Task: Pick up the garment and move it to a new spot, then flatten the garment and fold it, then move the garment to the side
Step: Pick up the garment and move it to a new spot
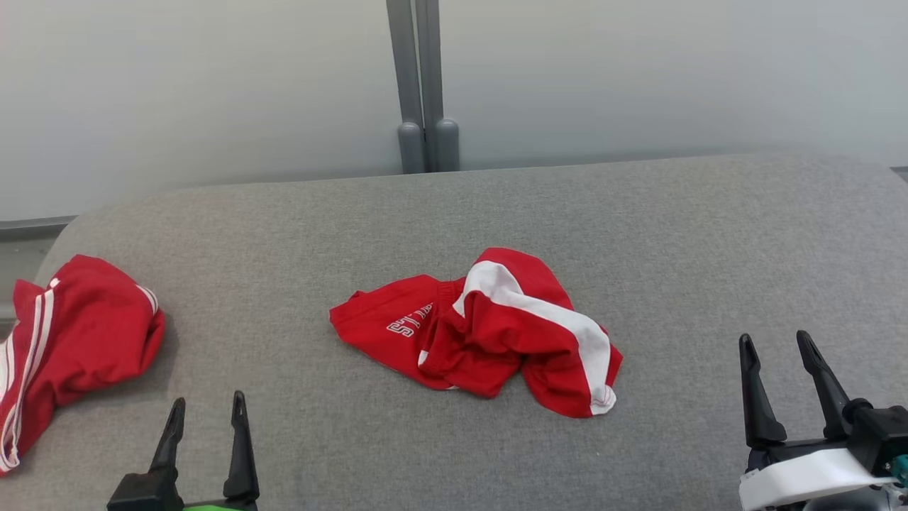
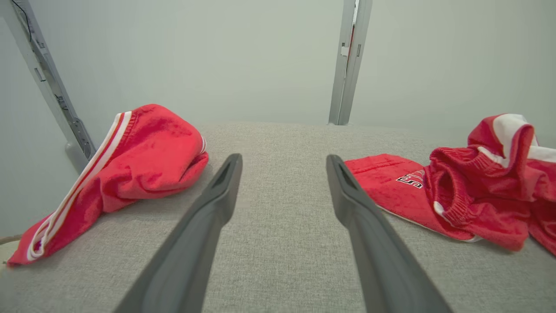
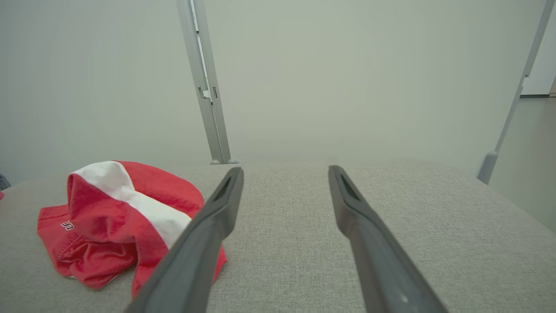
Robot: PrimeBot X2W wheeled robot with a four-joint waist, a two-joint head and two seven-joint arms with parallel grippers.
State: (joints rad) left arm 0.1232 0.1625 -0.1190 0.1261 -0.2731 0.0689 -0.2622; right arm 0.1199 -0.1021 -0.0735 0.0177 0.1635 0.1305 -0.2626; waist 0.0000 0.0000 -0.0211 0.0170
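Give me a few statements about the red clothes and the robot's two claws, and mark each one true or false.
1. The crumpled red garment lies near the middle of the grey table. True.
2. The left gripper is holding that garment. False: its fingers stand apart over bare table, with nothing between them.
3. A second red garment with thin white stripes lies at the table's left edge. True.
4. The middle garment is folded flat and neat. False: it is bunched up, with a white band twisted across it.
5. The right gripper is shut. False: it is open and empty.
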